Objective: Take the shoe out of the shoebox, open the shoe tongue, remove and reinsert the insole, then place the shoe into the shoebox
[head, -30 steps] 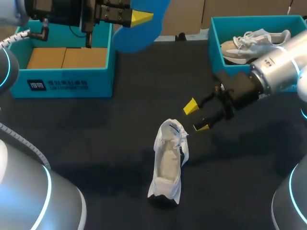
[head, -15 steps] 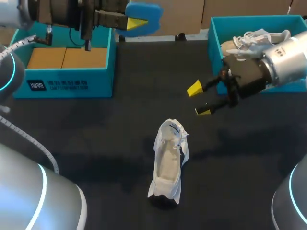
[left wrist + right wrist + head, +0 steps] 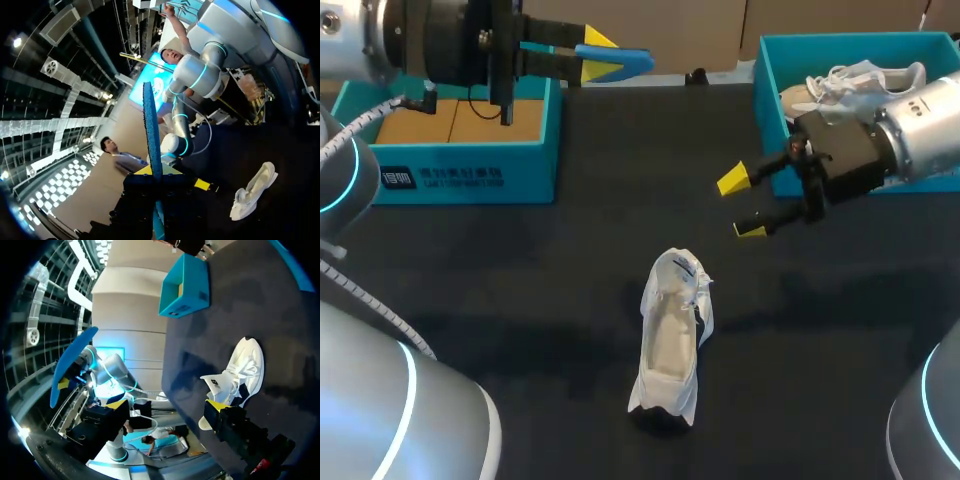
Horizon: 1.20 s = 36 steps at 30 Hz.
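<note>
A white shoe (image 3: 672, 340) lies on the black table, its opening facing up, toe toward the back. My left gripper (image 3: 594, 57) hangs high above the left shoebox (image 3: 450, 175), shut on a blue insole (image 3: 625, 63) that is turned edge-on. In the left wrist view the insole (image 3: 151, 125) stands as a thin blade out of the gripper (image 3: 154, 174), with the shoe (image 3: 252, 190) far below. My right gripper (image 3: 744, 205) is open in the air, up and to the right of the shoe. In the right wrist view the shoe (image 3: 235, 374) lies ahead of the open gripper (image 3: 167, 407), and the insole (image 3: 72, 360) shows off to the side.
Two teal shoeboxes stand at the back. The left one has a brown cardboard floor. The right shoebox (image 3: 770, 70) holds a second pale shoe (image 3: 840, 85) and sits just behind my right wrist. Bare black table (image 3: 520, 270) surrounds the white shoe.
The left gripper has rotated, turning the blue insole from its broad face to edge-on. The right gripper has drawn back a little, up and to the right, away from the shoe. The shoe has not moved.
</note>
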### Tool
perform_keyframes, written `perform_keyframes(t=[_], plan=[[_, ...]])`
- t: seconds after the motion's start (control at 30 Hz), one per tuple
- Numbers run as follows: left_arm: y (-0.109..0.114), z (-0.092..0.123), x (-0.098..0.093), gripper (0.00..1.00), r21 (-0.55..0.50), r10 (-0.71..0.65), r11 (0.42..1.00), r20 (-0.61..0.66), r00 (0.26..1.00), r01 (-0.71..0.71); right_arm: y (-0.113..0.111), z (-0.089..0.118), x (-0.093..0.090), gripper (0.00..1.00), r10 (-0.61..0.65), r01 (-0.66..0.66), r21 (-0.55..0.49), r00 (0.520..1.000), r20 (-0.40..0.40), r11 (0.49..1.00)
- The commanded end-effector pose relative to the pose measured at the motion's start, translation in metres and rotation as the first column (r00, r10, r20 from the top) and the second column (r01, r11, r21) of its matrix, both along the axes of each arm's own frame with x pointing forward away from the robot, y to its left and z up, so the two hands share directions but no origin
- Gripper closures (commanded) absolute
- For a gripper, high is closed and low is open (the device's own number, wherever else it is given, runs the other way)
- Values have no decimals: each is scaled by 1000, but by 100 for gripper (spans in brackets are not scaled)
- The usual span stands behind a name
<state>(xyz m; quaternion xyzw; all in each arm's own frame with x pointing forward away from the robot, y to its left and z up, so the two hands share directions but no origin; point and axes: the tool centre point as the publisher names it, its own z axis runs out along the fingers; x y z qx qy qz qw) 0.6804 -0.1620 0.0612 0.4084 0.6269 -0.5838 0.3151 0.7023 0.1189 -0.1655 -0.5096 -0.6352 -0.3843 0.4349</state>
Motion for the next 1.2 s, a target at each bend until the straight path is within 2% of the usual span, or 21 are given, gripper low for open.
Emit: perform_keyframes(t=[0.03, 0.07, 0.27, 0.7, 0.87, 1.0, 1.07, 1.2], plan=[[-7, -10, -6, 100, -28, -21, 999, 141, 990, 25, -3, 11, 7, 0, 5, -5, -4, 1000, 23, 1000], [-8, -10, -7, 100, -32, -15, 999, 211, 977, 22, -4, 13, 8, 0, 6, -6, -7, 1000, 29, 1000], [-7, -14, -9, 100, -87, 35, 996, 355, 934, -4, -8, 30, 15, 0, 29, -29, 6, 998, 64, 1000], [-7, -14, -9, 100, -87, 35, 996, 355, 934, -4, -10, 33, 19, 0, 21, -21, -10, 998, 54, 1000], [-7, -36, -10, 100, -112, 47, 994, 535, 843, 16, -16, 38, 24, 0, -1, 1, 9, 999, 52, 1000], [-7, -55, -7, 100, -129, 53, 991, 558, 828, 24, -22, 51, 31, 0, -5, 3, 25, 997, 72, 1000], [-7, -61, -6, 100, -126, 65, 992, 586, 808, 12, -24, 56, 35, 0, -6, 4, 20, 997, 75, 1000], [-6, -70, -1, 100, -150, 86, 989, 574, 814, 1, -27, 67, 43, 0, -19, 17, 34, 997, 69, 999]])
